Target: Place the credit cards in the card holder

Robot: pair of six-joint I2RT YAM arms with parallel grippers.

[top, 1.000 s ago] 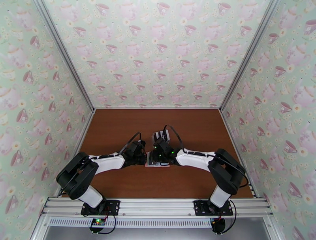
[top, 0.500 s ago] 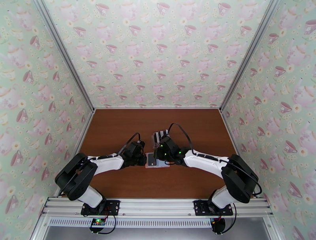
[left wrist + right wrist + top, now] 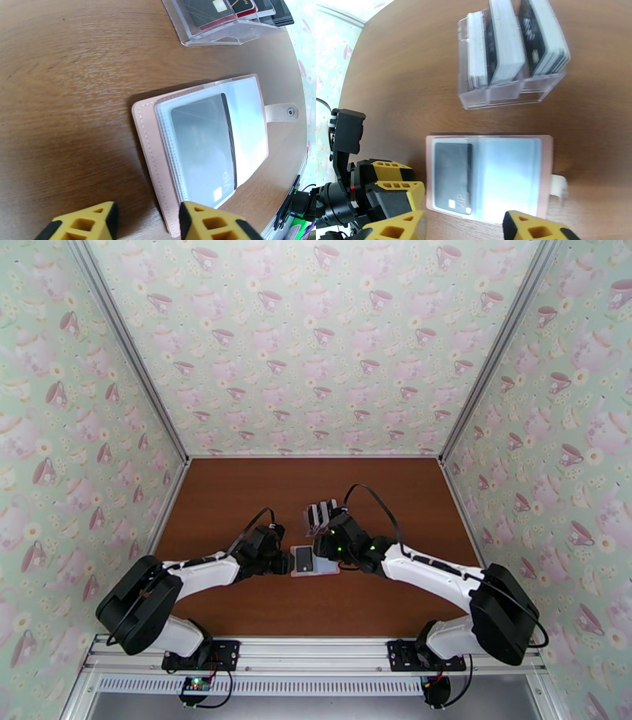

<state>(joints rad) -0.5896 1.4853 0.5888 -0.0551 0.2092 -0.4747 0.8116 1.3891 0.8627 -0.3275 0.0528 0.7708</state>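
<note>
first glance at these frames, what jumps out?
The pink card holder lies open at the centre of the table, a black card in the pocket on the left arm's side. The left gripper beside it and the right gripper over it are both open, holding nothing. Behind stands a clear rack of cards.

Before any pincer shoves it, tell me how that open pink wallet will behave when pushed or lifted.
The pink wallet lies flat on the smooth table, so it would probably slide rather than tip. Its clear sleeves look floppy and may fan or fold shut when lifted by one edge.
</note>
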